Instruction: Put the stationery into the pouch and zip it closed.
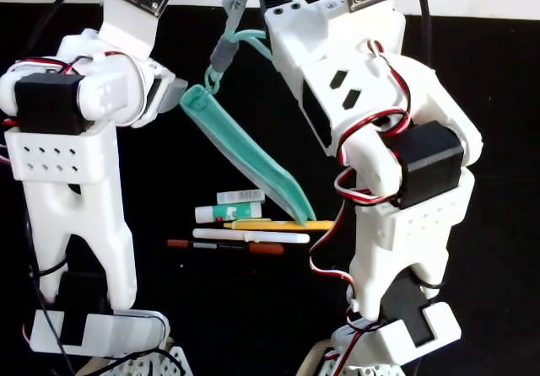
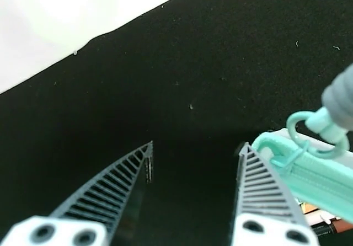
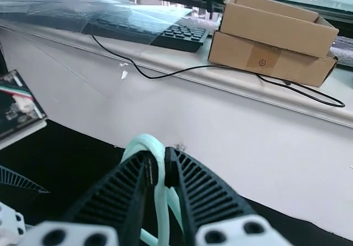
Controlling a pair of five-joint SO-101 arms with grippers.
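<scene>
Right jaws pinch strap [image 3: 142,143]; pouch [image 1: 245,153] hangs diagonal.

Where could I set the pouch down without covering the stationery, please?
Bare black mat lies between the left arm and right arm, nearer than the brown pen, and between left arm and pouch. The pens crowd the pouch's low end.

The green pouch [image 1: 245,153] looks soft, smooth and rubbery. The black table [image 1: 506,72] top is matt, like cloth. The boxes [image 3: 273,36] are plain brown cardboard
</scene>
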